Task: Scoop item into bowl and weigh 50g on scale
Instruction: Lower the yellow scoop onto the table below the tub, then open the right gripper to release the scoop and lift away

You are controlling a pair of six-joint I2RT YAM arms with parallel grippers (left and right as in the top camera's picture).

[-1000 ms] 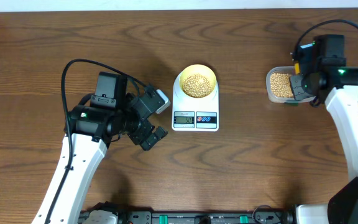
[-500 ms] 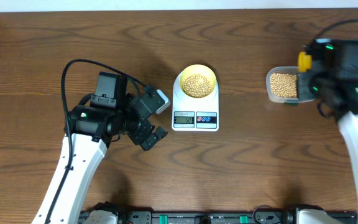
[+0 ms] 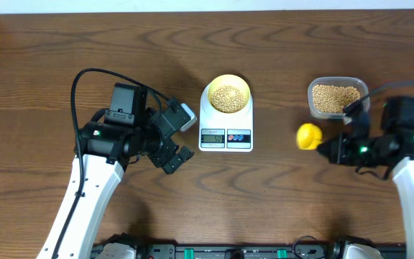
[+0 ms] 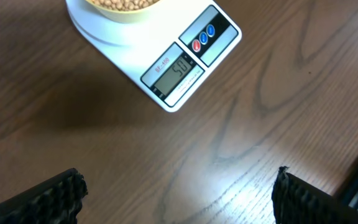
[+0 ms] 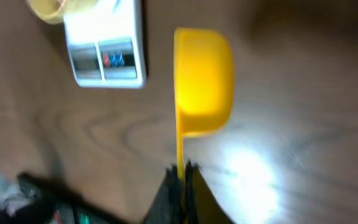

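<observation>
Overhead view, starting at nine o'clock on the dark brown wooden table (image 3: 264,208): the left gripper (image 3: 181,137) hangs with its jaws spread wide and nothing between them, just off the eight o'clock corner of the white flat kitchen scale (image 3: 226,146). On the scale's round platform sits the small pale yellow round bowl (image 3: 245,85), with the tan pea-sized beans (image 3: 227,97) heaped in its middle. At three o'clock from the scale, well apart from it, the bright yellow plastic measuring spoon (image 3: 308,135) hovers over the wood, its thin handle pinched in the tightly closed right gripper (image 3: 334,149). At one o'clock from the spoon stands the clear plastic rounded-rectangular tub (image 3: 312,92), with more beans in it.

From where I stand the weighing looks about done, so the danger now is disturbance. Another scoop would likely overshoot. The left gripper is near enough that a careless swing could nudge the scale or bowl and upset the reading. The spoon is held only by its thin handle and could twist in the grip.

The display digits are small but readable overhead. In the left wrist view they look like a five and a zero, though tilted, and the bowl is cut off by the top edge. The right wrist view is blurred, so I cannot tell whether any beans remain in the spoon (image 5: 202,81).
</observation>
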